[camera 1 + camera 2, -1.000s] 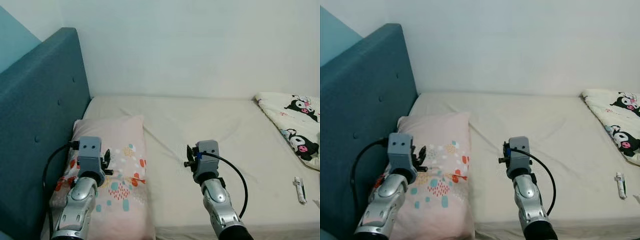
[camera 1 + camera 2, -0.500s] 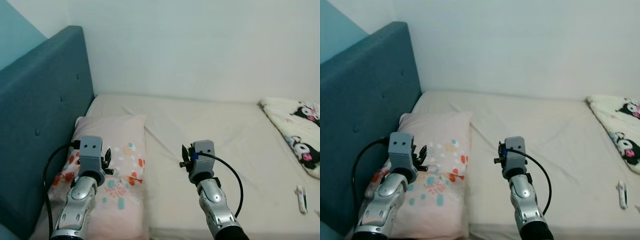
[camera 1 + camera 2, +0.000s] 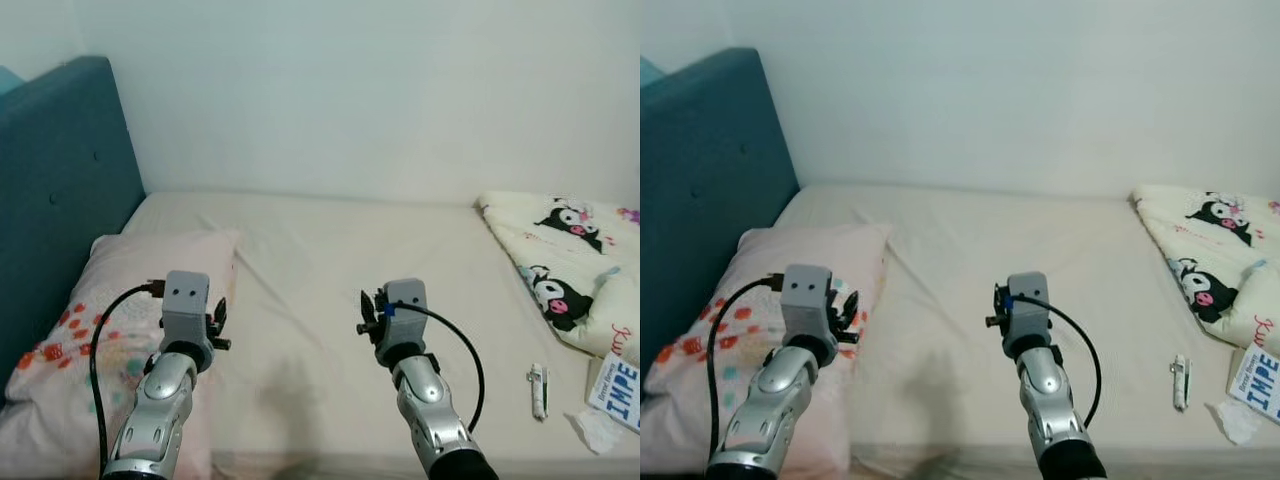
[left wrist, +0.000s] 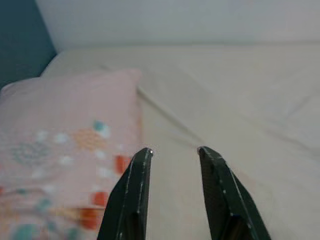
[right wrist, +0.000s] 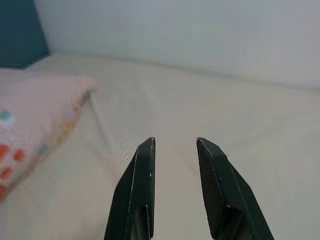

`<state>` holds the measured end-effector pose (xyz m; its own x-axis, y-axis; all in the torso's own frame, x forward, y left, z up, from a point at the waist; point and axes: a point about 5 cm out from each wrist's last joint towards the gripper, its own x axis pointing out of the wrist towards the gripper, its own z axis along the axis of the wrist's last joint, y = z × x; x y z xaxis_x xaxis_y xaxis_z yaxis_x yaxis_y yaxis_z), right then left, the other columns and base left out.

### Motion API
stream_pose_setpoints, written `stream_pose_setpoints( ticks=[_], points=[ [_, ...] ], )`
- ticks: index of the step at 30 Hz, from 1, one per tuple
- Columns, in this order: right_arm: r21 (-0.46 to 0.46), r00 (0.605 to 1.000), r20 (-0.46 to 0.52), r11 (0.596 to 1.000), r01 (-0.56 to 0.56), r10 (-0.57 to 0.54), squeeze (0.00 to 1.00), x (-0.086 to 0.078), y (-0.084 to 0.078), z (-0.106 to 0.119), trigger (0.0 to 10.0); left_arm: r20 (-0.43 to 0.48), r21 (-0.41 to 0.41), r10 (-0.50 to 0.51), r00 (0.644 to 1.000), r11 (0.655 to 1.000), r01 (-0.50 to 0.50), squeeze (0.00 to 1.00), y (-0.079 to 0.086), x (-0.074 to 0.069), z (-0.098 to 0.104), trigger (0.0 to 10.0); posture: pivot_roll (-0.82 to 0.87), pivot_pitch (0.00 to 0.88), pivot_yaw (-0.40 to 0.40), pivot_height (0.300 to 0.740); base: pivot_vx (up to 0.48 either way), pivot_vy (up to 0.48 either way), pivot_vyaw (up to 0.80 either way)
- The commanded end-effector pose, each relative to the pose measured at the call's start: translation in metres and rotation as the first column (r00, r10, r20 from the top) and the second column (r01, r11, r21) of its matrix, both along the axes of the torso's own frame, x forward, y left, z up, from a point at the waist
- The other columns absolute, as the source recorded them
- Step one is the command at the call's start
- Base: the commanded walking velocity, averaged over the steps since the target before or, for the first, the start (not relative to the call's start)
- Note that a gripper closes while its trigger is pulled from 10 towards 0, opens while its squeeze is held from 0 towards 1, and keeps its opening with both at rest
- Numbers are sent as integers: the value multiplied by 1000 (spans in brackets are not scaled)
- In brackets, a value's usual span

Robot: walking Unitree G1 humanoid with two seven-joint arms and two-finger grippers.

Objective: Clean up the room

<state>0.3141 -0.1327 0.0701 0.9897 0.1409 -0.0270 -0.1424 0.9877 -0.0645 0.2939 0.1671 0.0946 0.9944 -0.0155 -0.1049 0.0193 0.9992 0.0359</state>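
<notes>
Both your left gripper and right gripper hover parted and empty, ready above the bed, pillow beside the left, small white object well right of the right.

Blue-lettered packet: cut by frame edge at 3 o'clock, lettering partly readable
Small white object: too small to identify
Pillow: corner at 8 o'clock cropped
Cartoon-print blanket: runs off at 3 o'clock

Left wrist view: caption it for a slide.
Open left gripper hovers over the bed beside the pink pillow.
</notes>
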Motion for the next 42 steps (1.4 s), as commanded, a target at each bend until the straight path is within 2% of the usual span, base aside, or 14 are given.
stream_pose_setpoints(
  ticks=[1,11,33,35,38,42],
  points=[
    [2,1000,-3,1000,1,-1,0,1,0,1,10000,-2,0,-16,1000,1000,16,0,-4,1,1,10000,63,0,-79,740,0,-480,800],
    [-2,1000,-17,1000,22,-22,0,1,-4,-1,10000,-5,2,-27,1000,1000,27,0,-6,3,2,10000,58,0,-67,740,0,-480,800],
    [31,998,-18,998,54,-53,0,0,-11,-1,10000,-19,4,-49,999,999,49,0,-9,3,0,10000,46,0,-48,740,0,-480,0],
    [34,998,-17,998,57,-57,0,-1,-12,-1,10000,-57,-27,-43,997,999,42,0,-8,4,-3,10000,47,0,-46,740,0,0,0],
    [37,998,-16,997,62,-61,0,-1,-12,-1,10000,-64,3,-62,996,998,62,0,-9,6,-3,10000,45,0,-44,740,0,320,0],
    [40,998,-17,997,65,-64,0,-1,-13,-1,10000,-64,-4,-69,996,998,69,0,-11,5,-3,10000,46,0,-40,740,0,480,0]
  ],
)
